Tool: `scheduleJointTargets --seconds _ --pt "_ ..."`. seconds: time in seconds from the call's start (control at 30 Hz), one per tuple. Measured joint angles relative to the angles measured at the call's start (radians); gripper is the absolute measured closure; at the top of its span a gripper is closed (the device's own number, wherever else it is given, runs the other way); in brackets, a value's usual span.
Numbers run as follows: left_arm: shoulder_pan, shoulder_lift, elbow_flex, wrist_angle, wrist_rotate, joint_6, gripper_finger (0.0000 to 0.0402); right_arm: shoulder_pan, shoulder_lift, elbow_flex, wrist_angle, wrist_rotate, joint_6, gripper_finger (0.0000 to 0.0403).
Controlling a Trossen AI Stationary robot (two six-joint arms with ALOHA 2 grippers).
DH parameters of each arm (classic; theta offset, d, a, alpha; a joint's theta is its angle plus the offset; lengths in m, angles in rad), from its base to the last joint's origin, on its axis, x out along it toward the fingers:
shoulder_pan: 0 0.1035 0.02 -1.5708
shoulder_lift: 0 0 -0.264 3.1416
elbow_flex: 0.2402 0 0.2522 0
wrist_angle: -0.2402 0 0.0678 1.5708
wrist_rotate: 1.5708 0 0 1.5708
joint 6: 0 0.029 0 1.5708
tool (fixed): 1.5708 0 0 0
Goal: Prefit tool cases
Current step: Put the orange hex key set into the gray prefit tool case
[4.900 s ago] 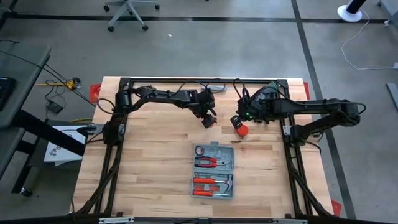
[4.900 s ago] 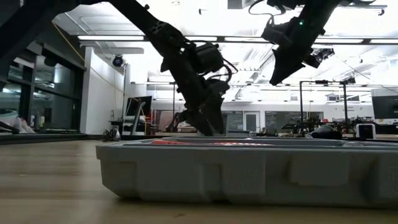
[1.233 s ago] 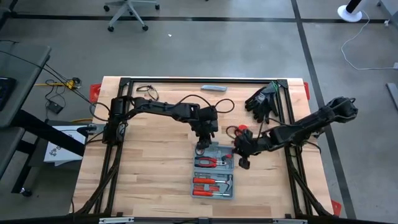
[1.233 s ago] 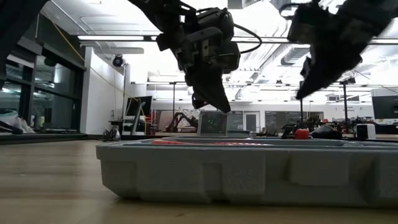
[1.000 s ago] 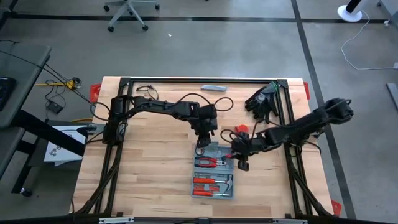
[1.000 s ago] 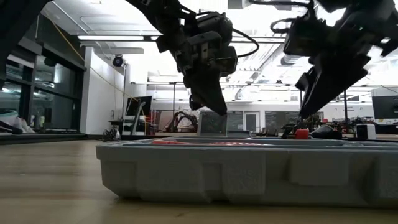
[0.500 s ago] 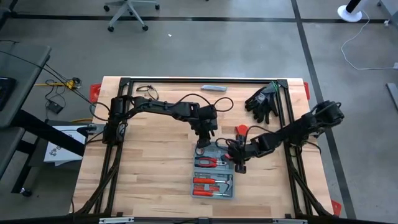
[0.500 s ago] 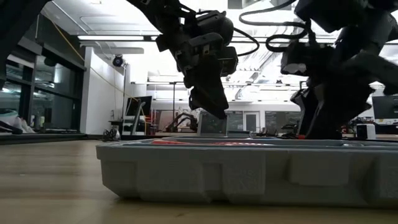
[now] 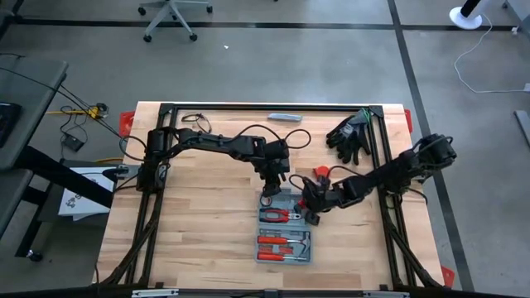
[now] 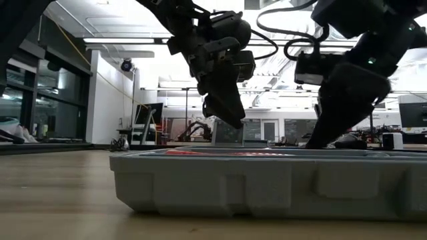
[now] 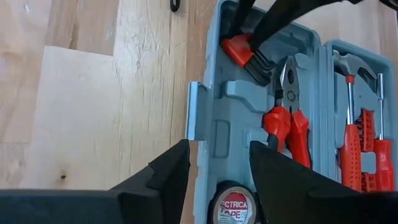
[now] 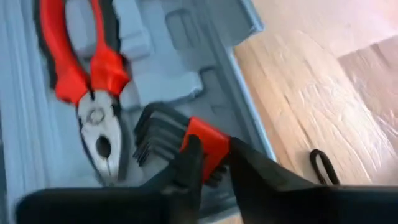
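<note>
The right end effector [image 12: 208, 163] is closed on a red-holdered hex key set [image 12: 199, 144], pressing it into a recess of the open tool case [image 9: 284, 227] that lies directly beneath it on the tabletop [image 9: 199, 232]. The left end effector [image 11: 217, 163] hovers just beside, its fingers parted and empty, above the case's latch edge. My worry is that the key set goes in skewed, jams proud of its recess, and drags or tips the light case. Red pliers [image 12: 87, 74] sit right next to the held set, and a tape roll [image 11: 235, 202] lies under the left end effector. Black gloves [image 9: 349, 135] and a slim grey bar [image 9: 284, 117] lie well behind both.
</note>
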Motion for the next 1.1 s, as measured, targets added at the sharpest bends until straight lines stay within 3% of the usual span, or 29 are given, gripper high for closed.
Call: scheduleJointTargets --seconds 0.17,0.43,0.67,0.87,1.1 --pt "0.000 0.000 0.000 0.006 0.003 0.000 0.0243 -0.027 0.000 0.000 0.065 -0.008 0.012 0.0397" --pt "-0.008 0.000 0.000 0.054 0.007 -0.002 0.0243 -0.062 -0.004 0.000 0.154 -0.105 0.090 0.0382" --pt "-0.012 0.000 0.001 0.128 0.008 -0.033 0.0243 0.003 -0.009 0.000 0.153 -0.199 0.169 0.0401" --pt "-0.012 0.002 -0.005 0.128 0.005 -0.025 0.0243 0.073 -0.025 0.000 0.121 -0.203 0.258 0.0402" --pt "-0.011 0.005 -0.108 0.131 0.006 -0.013 0.0243 0.068 -0.024 0.002 -0.031 -0.154 0.289 0.0403"
